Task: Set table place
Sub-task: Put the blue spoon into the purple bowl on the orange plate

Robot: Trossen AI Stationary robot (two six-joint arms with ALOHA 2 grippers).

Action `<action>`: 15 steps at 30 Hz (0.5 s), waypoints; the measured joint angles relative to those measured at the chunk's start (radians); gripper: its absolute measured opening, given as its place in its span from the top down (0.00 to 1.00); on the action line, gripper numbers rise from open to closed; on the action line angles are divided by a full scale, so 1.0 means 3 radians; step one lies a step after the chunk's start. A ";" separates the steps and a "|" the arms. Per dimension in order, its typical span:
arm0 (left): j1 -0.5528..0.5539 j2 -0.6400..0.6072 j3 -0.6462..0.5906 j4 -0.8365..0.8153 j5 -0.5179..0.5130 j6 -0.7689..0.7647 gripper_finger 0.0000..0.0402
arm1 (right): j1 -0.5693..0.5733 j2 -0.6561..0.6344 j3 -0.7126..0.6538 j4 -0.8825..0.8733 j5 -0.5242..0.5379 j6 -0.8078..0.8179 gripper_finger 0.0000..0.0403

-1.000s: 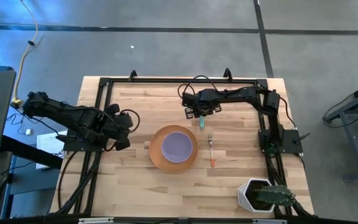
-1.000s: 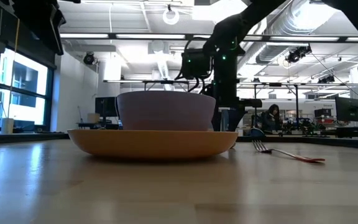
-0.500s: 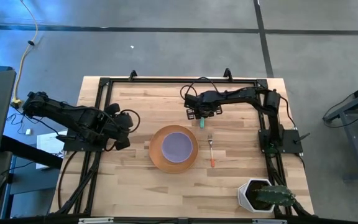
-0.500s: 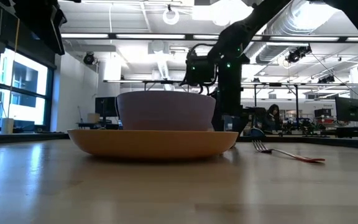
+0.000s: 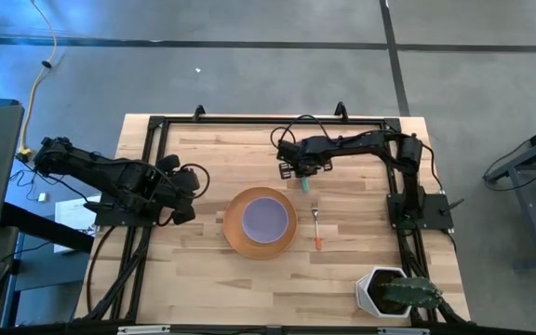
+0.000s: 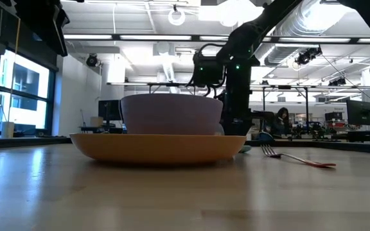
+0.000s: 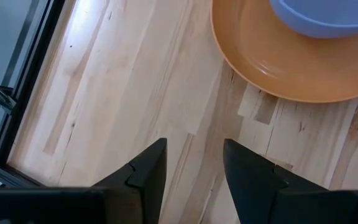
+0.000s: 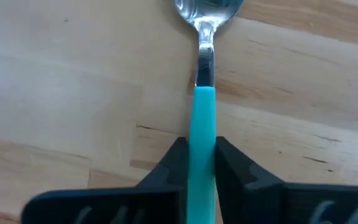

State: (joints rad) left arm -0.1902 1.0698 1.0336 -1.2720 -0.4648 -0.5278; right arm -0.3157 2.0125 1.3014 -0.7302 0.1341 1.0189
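Butcher-block table point(image 5: 203, 270), right gripper point(image 8: 201, 163) clamping spoon point(image 8: 202, 102)

Grey concrete floor point(image 5: 249, 74) around us, tall windows point(image 6: 15, 96) on one side, strip lights and ducting point(image 6: 313, 16) overhead

Bare table point(image 5: 203, 270) left of the plate point(image 5: 235, 242); fork point(image 5: 316, 223) crowds its right.

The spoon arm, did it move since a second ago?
A little. The right gripper, shut on the spoon, came down slightly toward the table top. The left gripper, plate, bowl and fork stayed put.
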 joint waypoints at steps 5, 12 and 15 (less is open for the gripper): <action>0.0000 0.0000 0.0000 0.0001 0.0000 -0.0001 0.64 | 0.0000 0.0005 0.0077 -0.0063 -0.0015 -0.0091 0.95; 0.0000 0.0001 0.0000 0.0088 0.0000 0.0003 0.64 | 0.0055 -0.0081 0.0500 -0.0420 -0.0142 -0.0394 0.97; 0.0000 0.0001 0.0000 0.0133 0.0004 0.0003 0.64 | 0.0096 -0.0130 0.0768 -0.0683 -0.0148 -0.0552 0.97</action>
State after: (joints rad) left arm -0.1902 1.0702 1.0336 -1.2322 -0.4635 -0.5270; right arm -0.2868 1.9733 1.5317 -0.9350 0.0896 0.8533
